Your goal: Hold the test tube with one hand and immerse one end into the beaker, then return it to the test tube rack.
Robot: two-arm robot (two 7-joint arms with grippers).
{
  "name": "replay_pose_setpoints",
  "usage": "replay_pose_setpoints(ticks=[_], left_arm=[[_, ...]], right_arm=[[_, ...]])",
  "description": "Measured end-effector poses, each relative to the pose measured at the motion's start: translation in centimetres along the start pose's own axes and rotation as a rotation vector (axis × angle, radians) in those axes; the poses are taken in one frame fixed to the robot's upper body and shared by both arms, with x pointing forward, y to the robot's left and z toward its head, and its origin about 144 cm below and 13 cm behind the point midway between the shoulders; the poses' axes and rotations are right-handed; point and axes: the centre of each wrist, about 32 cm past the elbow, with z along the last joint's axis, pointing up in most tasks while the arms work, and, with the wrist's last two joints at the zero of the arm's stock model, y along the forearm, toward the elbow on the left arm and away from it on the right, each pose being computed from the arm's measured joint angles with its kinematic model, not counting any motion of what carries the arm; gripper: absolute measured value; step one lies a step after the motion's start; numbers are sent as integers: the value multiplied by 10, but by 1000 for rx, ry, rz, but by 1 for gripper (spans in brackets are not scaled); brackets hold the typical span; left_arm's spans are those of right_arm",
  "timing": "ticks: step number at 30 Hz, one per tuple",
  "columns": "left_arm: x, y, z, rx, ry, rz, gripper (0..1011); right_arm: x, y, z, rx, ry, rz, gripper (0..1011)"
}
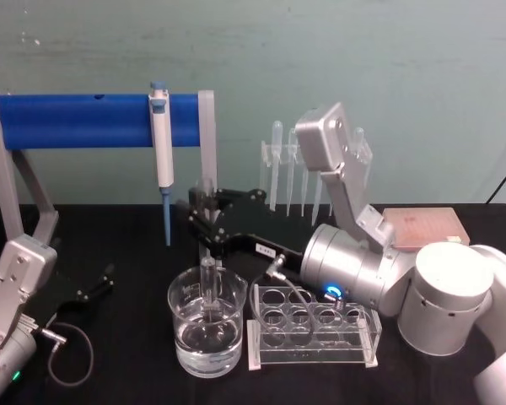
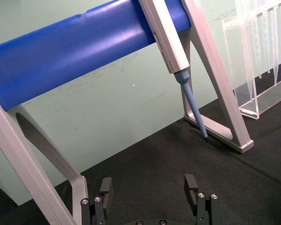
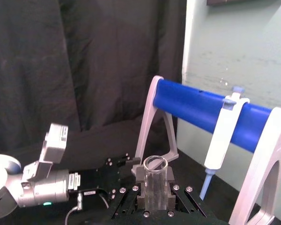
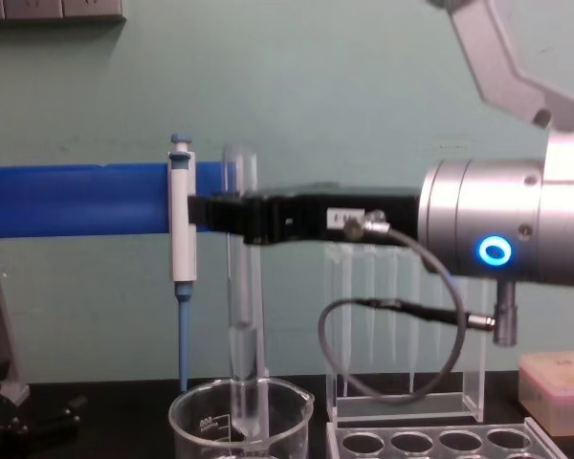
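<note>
Your right claw (image 1: 207,229) was clenched on the test tube (image 1: 209,280), upright, its lower end dipped in the beaker (image 1: 185,337) near the table's front edge. The rack (image 1: 316,326) sat just right of the beaker. Your left claw (image 1: 99,283) lay released at the front-left corner.

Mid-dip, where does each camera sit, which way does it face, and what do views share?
Head: high, looking forward and down; right gripper holds the test tube in the beaker, left gripper parked left.
Chest: low, looking forward; right gripper reaches in from the right.
Left wrist: on the left arm, facing the pipettor; own open jaws show.
Right wrist: on the right arm, looking past its jaws shut on the test tube.
Shared: all four show the pipettor.
</note>
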Motion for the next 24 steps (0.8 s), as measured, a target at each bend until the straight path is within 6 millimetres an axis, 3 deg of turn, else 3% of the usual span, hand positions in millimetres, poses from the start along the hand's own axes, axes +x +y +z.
replay_pose_setpoints(ticks=[24], left_arm=[[0, 0, 0, 0, 0, 0, 1000]], right_arm=[[-6, 5, -39, -5, -5, -22, 226]])
